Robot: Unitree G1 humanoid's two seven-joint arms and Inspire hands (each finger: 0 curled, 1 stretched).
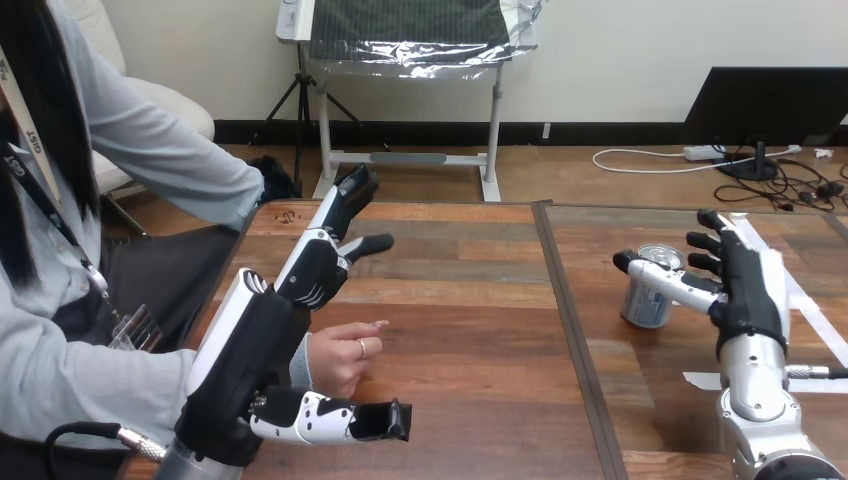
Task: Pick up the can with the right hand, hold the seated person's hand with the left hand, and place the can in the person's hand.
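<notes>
A silver and blue can (642, 304) stands upright on the right part of the wooden table (470, 300). My right hand (745, 290) is just right of it and open. Its thumb reaches left across the can's upper front, and the fingers (706, 240) sit beside the can's rim. My left hand (250, 350) is open near the table's left edge, fingers stretched away from me and thumb (330, 418) pointing right. The person's hand (345, 355), loosely closed, rests on the table between that thumb and the fingers, against my palm. Nothing of mine curls round it.
The person sits at the left, one arm (160, 150) reaching over the table's far left corner. A seam (570, 320) splits the table into two tops. White tape strips (815, 320) lie on the right top near my right arm.
</notes>
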